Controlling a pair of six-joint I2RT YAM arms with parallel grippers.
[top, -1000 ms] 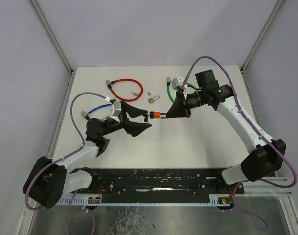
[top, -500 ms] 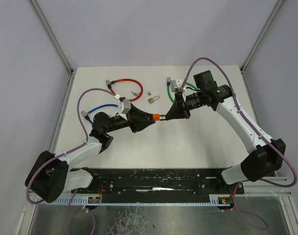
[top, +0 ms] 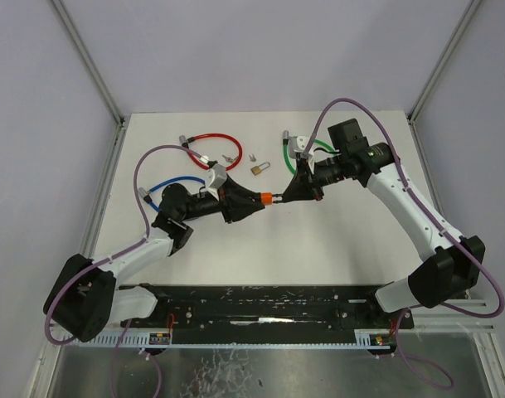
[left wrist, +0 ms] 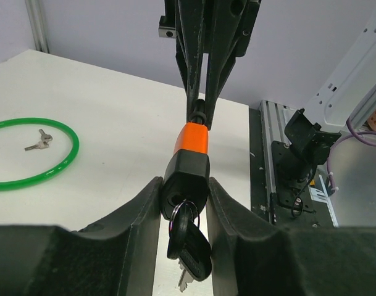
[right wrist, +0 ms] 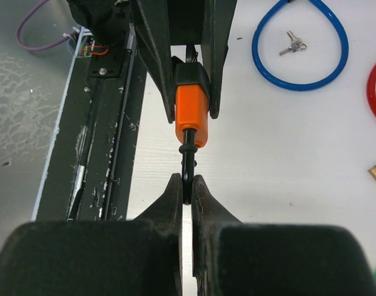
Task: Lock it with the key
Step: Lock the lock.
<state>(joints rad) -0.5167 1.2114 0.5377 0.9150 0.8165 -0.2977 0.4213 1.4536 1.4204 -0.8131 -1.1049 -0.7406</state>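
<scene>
An orange and black padlock is held in the air between both arms. My left gripper is shut on its black end, one finger on each side. A black-headed key hangs on a ring from that end, between the left fingers, with its silver blade pointing down. My right gripper is shut on the lock's black shackle, just beyond the orange body. In the top view the right gripper is to the right of the lock.
At the back of the table lie a red cable loop, a blue one and a green one. A small brass padlock and loose keys lie among them. The black base rail runs along the near edge.
My left gripper has moved right to the padlock and closed on its black end. The right gripper has kept hold of the shackle and hardly moved.
</scene>
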